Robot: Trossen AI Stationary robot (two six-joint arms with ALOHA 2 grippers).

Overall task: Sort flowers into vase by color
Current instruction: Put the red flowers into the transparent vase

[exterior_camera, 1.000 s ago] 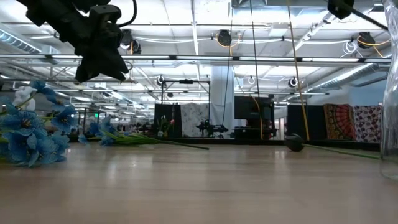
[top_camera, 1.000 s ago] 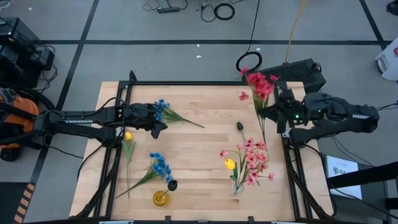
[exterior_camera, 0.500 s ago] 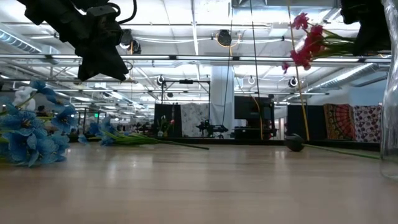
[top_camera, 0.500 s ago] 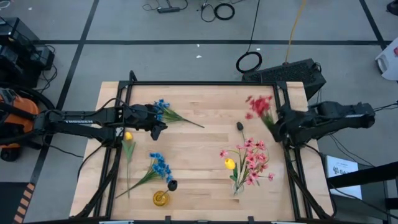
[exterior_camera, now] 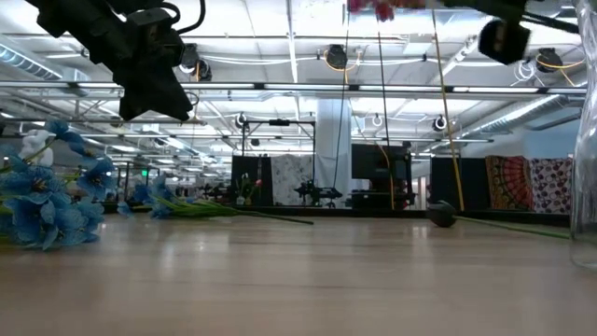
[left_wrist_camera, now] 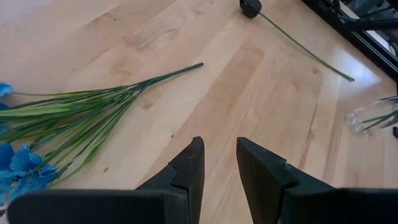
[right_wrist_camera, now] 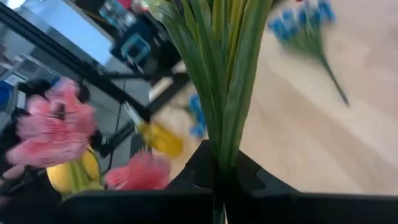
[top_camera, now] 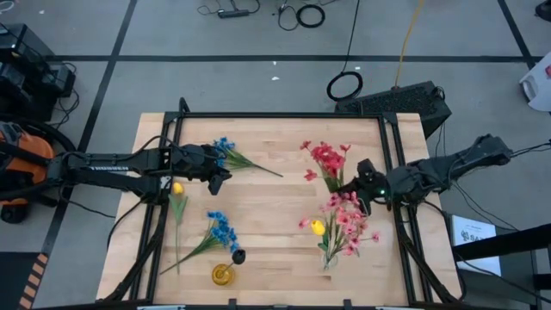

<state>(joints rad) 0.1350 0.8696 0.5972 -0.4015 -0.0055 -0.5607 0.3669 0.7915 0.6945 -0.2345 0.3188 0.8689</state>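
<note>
Gripping red sprig [top_camera: 325,160] stem, right gripper [top_camera: 360,184] fingers clamped, above pink flowers [top_camera: 346,220]. Left gripper [top_camera: 225,177] hovering over bench [top_camera: 275,224], fingers apart.

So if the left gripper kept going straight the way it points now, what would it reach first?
The left gripper, fingers apart and empty, points across bare wooden table. Its way looks free up to a dark round bud on a thin green stem, though depth is unclear.
</note>
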